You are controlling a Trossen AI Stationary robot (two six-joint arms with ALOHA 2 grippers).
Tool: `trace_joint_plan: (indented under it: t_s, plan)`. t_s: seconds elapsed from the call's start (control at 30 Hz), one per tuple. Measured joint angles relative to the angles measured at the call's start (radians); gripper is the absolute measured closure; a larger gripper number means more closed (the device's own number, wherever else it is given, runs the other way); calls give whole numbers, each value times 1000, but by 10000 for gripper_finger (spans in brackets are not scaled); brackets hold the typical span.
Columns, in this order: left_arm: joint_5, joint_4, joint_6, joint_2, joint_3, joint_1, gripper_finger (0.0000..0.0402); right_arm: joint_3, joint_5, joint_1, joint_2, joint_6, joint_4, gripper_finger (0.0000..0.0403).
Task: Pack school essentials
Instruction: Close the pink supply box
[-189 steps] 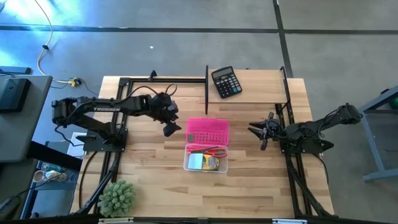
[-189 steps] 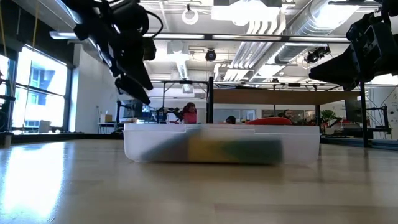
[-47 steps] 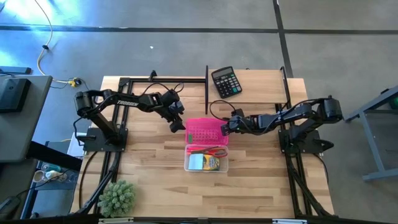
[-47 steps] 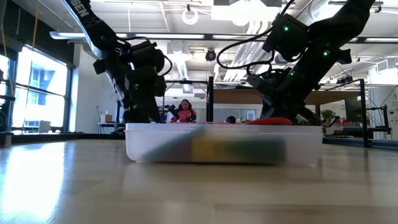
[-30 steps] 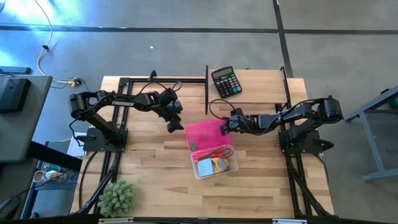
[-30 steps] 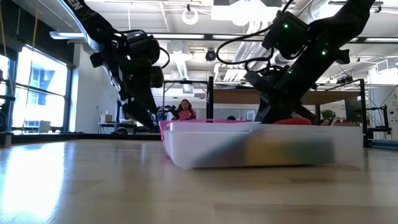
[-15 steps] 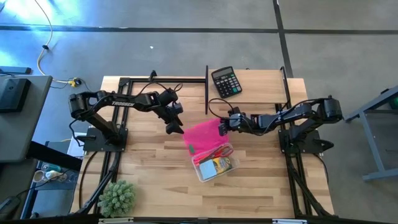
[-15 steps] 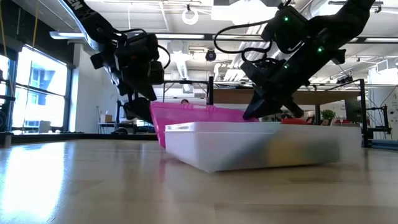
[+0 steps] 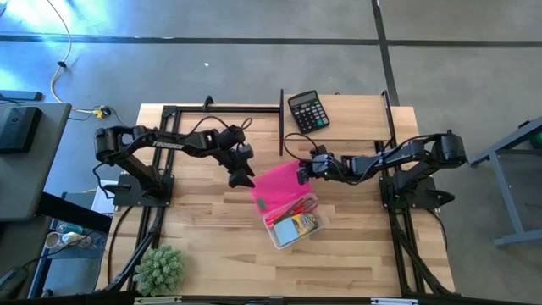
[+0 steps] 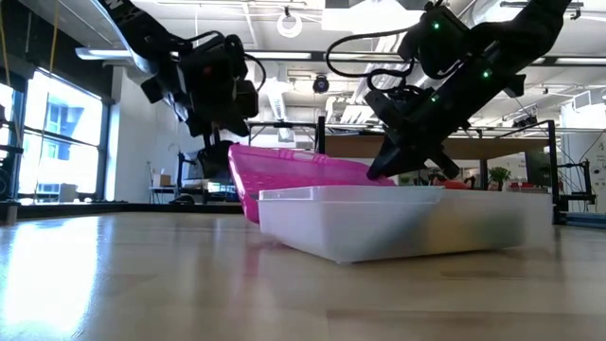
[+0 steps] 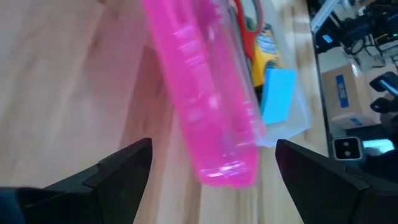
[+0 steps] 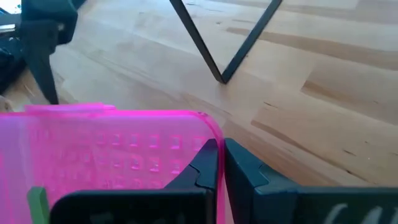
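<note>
1. At the middle of the wooden table (image 9: 203, 229), a clear plastic box (image 9: 296, 227) sits skewed, its pink lid (image 9: 276, 188) raised at an angle on the 12 o'clock side; in the low view the lid slopes up from the box's far edge.
2. The right gripper (image 9: 303, 172) reaches in from 3 o'clock and has its fingers pinched tight on the lid's corner, as the right wrist view shows the two dark fingers (image 12: 205, 163) closed over the pink edge.
3. The left gripper (image 9: 240, 174) hangs at the lid's 9 o'clock edge with its fingers spread wide and nothing between them; the left wrist view shows the lid's rim lying in the gap, touching neither finger.
4. Inside the box lie the red-handled scissors (image 9: 298, 204), the yellow-green crayon box (image 9: 305, 224) and the light-blue sticky-note pad (image 9: 284, 230), side by side; the smaller items cannot be made out.
5. A black calculator (image 9: 307, 111) rests at the table's 12 o'clock edge; a spiky green plant ball (image 9: 159, 269) stands at the 7 o'clock corner, well apart from the box.
</note>
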Motion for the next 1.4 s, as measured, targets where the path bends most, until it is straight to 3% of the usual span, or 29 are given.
trace_joint_plan:
  t_s: [0.33, 0.83, 1.2, 1.4]
  plan:
    - [10, 75, -48, 0, 0, -47, 72, 73, 3, 0, 0, -67, -40, 396]
    - [15, 71, -62, 1, 32, -102, 72, 79, 25, 0, 0, -68, -49, 384]
    - [14, 67, -60, 1, 53, -106, 72, 80, 24, 0, 0, -101, -36, 291]
    - [14, 67, -60, 1, 53, -106, 72, 81, -50, 0, -45, -131, -31, 251]
